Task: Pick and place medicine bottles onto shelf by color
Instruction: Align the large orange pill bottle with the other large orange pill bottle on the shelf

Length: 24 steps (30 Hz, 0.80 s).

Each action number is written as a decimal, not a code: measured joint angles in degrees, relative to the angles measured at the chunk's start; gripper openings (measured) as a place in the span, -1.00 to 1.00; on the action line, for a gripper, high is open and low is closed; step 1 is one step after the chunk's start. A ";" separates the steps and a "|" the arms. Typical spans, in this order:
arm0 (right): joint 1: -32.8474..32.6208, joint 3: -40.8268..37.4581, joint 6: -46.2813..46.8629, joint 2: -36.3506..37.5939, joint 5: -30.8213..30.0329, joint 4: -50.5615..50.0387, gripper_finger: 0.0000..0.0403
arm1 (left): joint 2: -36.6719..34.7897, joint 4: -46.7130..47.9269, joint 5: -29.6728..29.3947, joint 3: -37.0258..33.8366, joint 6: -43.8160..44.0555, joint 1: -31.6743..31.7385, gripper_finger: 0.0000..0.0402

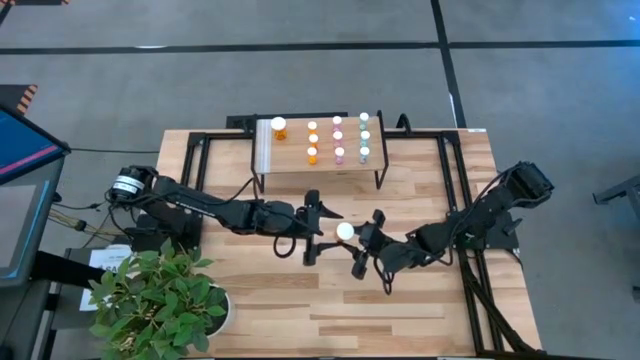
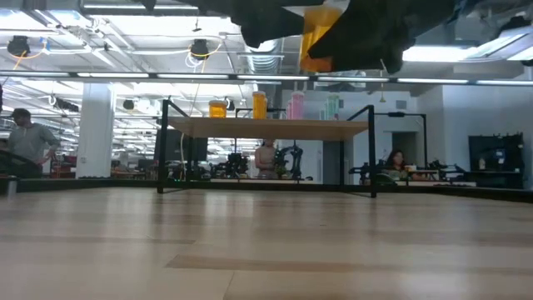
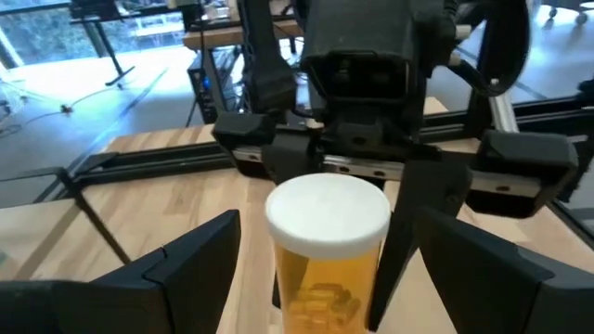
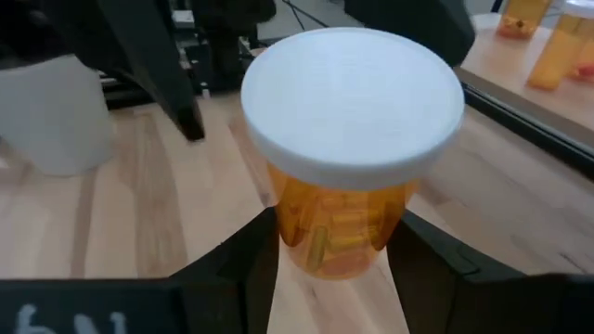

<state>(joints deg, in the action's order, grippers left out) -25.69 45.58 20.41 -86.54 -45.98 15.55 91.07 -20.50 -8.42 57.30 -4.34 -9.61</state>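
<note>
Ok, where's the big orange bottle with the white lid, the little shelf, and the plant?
large orange bottle (image 4: 339, 218): right wrist view, on its orange body.
shelf (image 1: 295, 165): high view, on a bare part of its wood top.
plant (image 1: 160, 300): high view, on its leaves.

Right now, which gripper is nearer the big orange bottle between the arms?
Right. The right gripper is shut on the big orange bottle; the left gripper stands open beside it, fingers clear of the bottle.
</note>
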 joint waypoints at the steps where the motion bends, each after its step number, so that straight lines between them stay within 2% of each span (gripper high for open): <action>1: 0.00 0.00 -0.11 0.00 0.68 0.59 -0.05 | 0.00 0.03 0.60 0.00 0.02 0.00 0.55; 7: 0.35 0.00 -1.27 -0.06 3.04 4.87 -0.05 | 0.00 -2.02 4.55 0.00 0.09 0.00 0.55; 12: 0.35 0.02 -1.45 -0.28 3.24 4.97 -0.05 | 0.00 -2.16 4.99 -0.02 0.11 0.00 0.55; 18: 0.50 0.66 -4.22 -4.19 4.67 11.86 -0.05 | 0.00 -2.22 7.06 -0.02 0.50 -0.04 0.55; 24: 1.17 1.83 -4.46 -6.19 5.29 11.29 -0.05 | 0.00 -0.52 7.05 -0.04 0.52 -0.04 0.55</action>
<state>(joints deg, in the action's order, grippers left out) -24.53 47.41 15.94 -92.73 -40.69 26.83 91.07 -21.01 -1.37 57.25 -3.82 -9.65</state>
